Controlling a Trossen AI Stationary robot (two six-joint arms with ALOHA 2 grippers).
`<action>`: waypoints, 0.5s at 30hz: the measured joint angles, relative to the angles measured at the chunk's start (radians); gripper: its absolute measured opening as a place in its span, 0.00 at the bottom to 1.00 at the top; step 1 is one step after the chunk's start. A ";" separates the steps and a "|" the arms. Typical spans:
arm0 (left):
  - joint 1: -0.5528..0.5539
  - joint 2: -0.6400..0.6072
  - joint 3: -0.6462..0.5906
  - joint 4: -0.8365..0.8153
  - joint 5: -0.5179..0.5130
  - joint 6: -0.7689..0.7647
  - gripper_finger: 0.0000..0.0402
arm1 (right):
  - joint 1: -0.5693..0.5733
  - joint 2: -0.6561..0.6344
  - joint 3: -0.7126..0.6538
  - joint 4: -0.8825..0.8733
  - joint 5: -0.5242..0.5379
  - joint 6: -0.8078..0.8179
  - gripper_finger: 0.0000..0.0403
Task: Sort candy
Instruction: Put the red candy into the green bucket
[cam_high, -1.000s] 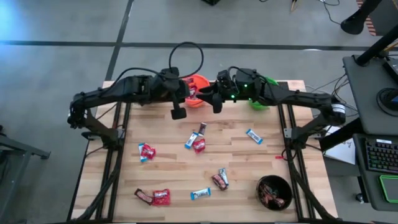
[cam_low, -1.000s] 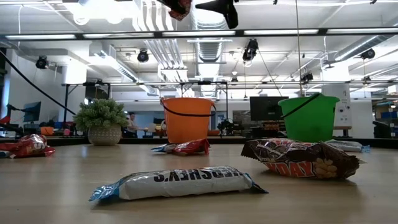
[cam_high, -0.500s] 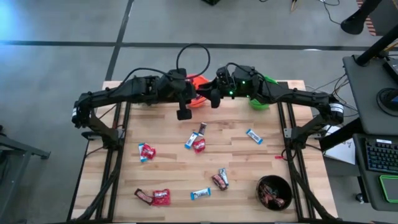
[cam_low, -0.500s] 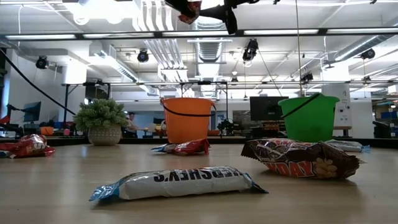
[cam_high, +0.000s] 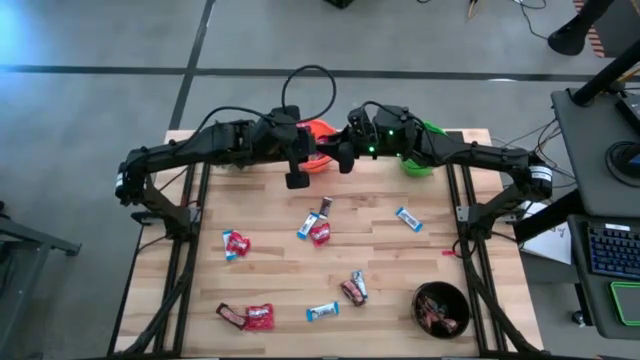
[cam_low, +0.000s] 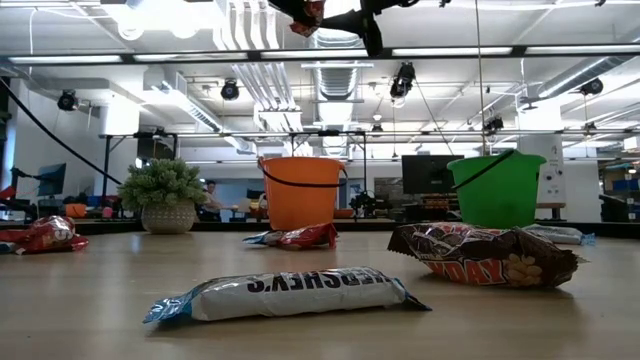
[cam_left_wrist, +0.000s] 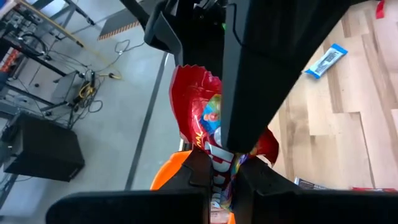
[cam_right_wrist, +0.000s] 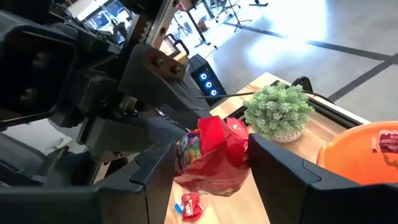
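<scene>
We are holding a red packet (cam_left_wrist: 208, 127) in the left gripper (cam_left_wrist: 224, 171), clamped shut, just above the orange bucket (cam_high: 322, 132). The right gripper (cam_high: 340, 160) is waiting open beside it. Many candies (cam_high: 318, 228) are lying on the table (cam_high: 280, 270), still unsorted.

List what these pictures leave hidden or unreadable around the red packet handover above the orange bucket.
- Left gripper grip on the red packet: left wrist view, the right arm's dark finger crosses it.
- Orange bucket contents: high view, both arms cover it; right wrist view cuts it at the edge.
- Right gripper contact with the packet: not clear.
- Packet's lettering: crumpled, partly covered.
</scene>
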 joint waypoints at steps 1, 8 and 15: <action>0.000 0.000 0.000 0.000 0.000 0.001 0.01 | 0.000 0.000 0.000 0.000 0.000 0.000 0.46; 0.002 -0.001 0.000 0.011 -0.003 0.002 0.01 | -0.001 0.000 0.000 -0.002 0.003 -0.010 0.23; 0.005 -0.002 0.000 0.027 -0.009 0.007 0.01 | -0.002 0.000 0.000 0.000 0.003 -0.038 0.06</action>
